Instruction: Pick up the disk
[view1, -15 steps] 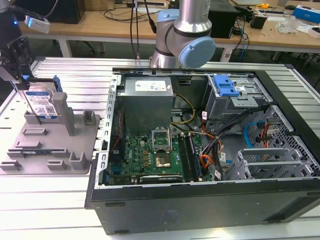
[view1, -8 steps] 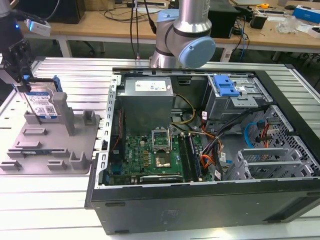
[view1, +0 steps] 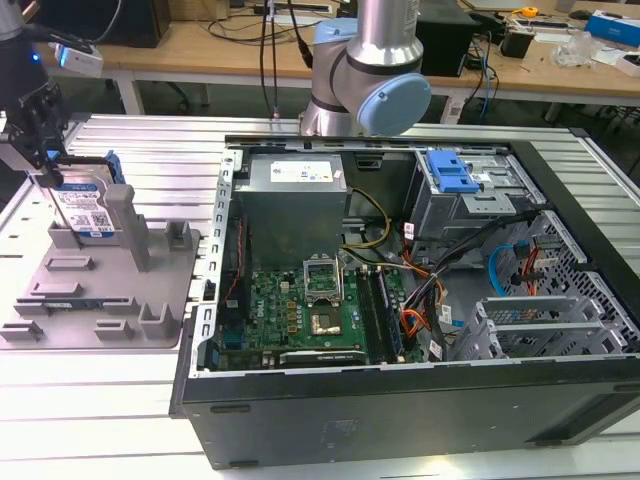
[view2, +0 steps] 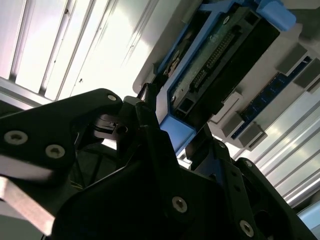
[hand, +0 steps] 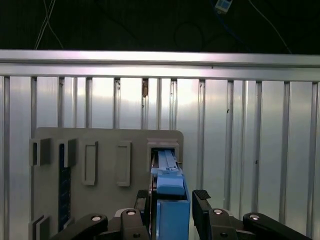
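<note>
Blue-framed disk (hand: 172, 210) stands upright in the fixture (view1: 95, 290), gripper (hand: 172, 200) seemingly clamping its edges.

Electronics lab: open computer case (view1: 400, 300), cluttered workbenches (view1: 200, 50).

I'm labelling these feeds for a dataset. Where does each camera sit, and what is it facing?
Exterior view: off the arm, looks down on the open computer case, grey fixture, arm, hand.
First wrist view: on the wrist, looks past the hand at the disk and fixture.
Second wrist view: on the wrist, close on the disk's connector edge.
All share the disk.
</note>
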